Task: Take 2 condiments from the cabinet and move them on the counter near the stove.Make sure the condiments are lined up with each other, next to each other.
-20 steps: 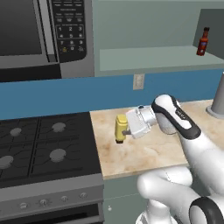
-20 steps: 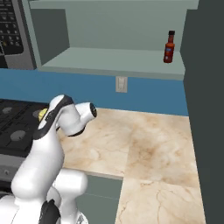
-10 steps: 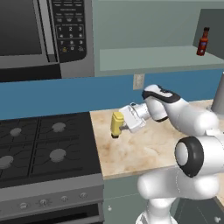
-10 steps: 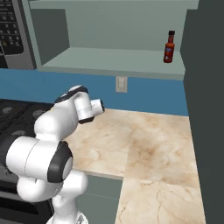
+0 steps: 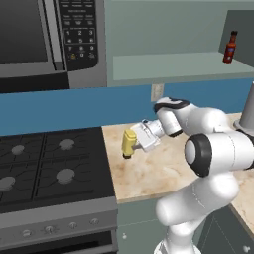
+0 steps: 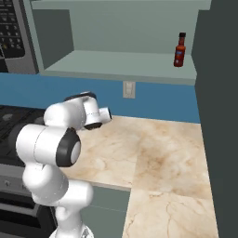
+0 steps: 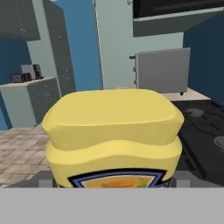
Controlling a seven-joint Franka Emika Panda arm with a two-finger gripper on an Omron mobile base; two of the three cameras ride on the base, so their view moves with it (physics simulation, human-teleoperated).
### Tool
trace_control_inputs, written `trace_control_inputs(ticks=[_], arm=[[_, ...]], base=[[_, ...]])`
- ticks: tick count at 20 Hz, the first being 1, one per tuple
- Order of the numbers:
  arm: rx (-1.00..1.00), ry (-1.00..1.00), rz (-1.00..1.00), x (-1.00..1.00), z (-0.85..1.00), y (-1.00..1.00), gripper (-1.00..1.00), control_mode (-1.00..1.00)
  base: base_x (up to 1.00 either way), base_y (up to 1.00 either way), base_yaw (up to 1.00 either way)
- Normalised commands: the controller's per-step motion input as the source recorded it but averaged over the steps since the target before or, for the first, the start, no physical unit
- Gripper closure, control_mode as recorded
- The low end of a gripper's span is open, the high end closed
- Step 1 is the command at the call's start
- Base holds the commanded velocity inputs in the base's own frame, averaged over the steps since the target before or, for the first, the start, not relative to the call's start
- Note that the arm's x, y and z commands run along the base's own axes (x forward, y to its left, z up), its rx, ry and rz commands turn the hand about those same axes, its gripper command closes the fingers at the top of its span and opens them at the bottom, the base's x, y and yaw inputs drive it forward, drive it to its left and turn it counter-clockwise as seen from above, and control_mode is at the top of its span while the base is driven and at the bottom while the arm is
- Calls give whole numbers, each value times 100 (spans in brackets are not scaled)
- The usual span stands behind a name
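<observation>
My gripper [image 5: 135,143] is shut on the squat yellow mustard bottle [image 5: 129,143], holding it from the right just beside the stove [image 5: 49,163]. The bottle's lower end is at the counter [image 5: 149,176]; I cannot tell whether it touches. In the hand view the yellow bottle [image 7: 113,131] with its label sits right in front and the fingers show at either side of it. The slim red-brown hot-sauce bottle [image 5: 229,47] stands upright at the right end of the cabinet shelf [image 5: 173,64], also seen as the bottle [image 6: 180,49] on the shelf [image 6: 116,62].
A black-and-silver microwave [image 5: 44,39] hangs above the stove. A wall outlet [image 5: 157,92] sits behind the arm. A grey upright object [image 5: 246,114] stands at the counter's far right. The marbled counter [image 6: 153,148] runs on to the right.
The arm's upper links have risen and folded back while the hand stayed near the stove edge. The yellow bottle shifted only slightly to the left, still in the grip.
</observation>
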Motion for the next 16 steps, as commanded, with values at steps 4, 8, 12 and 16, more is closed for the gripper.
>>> trace_control_inputs(ticks=[4,8,12,16], arm=[[0,-1,0,0,-14,13,100,-100],[-1,-4,0,0,-16,8,100,-100],[-8,-6,-1,0,-28,4,100,-100],[-7,-4,-1,0,-25,4,100,-100]], base=[[0,0,0],[0,0,0],[0,0,0],[0,0,0]])
